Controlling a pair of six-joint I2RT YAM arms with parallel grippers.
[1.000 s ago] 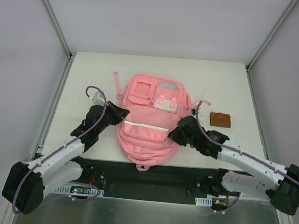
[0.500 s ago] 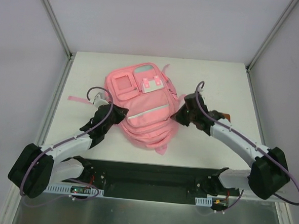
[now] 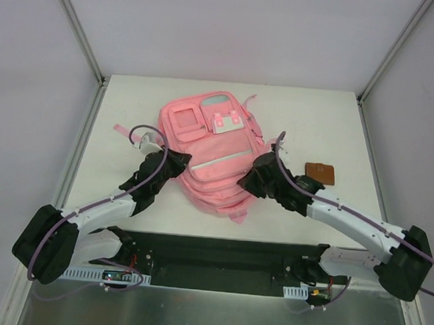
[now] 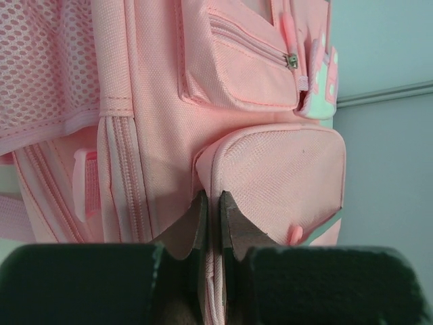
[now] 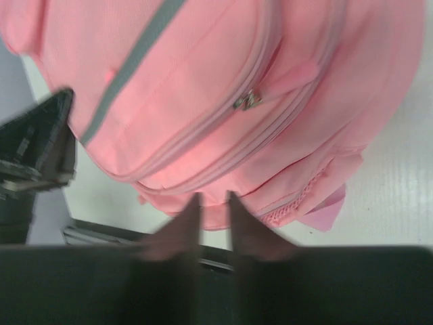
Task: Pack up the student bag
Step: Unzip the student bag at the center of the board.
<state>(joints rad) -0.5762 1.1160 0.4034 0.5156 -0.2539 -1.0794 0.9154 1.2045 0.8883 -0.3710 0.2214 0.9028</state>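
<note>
The student bag (image 3: pixel 210 151) is a big pink backpack lying front side up in the middle of the table, turned a little to one side. My left gripper (image 3: pixel 182 160) sits at its left side, shut on a fold of the bag's fabric beside a front pocket (image 4: pixel 277 169); the left wrist view shows the seam pinched between the jaws of this gripper (image 4: pixel 211 196). My right gripper (image 3: pixel 247 180) is at the bag's near right side. Seen from the right wrist, the right gripper (image 5: pixel 213 198) is blurred, its jaws slightly parted with nothing between them, just short of the bag (image 5: pixel 203 81).
A small brown wallet (image 3: pixel 320 172) lies on the table to the right of the bag, beside the right arm. A pink strap (image 3: pixel 123 129) trails out to the left. The black base rail (image 3: pixel 219 251) runs along the near edge.
The bag was swung round and pushed away from the arms. The right gripper has pulled back toward the near right of the bag and its jaws have parted. The left gripper keeps its hold.
</note>
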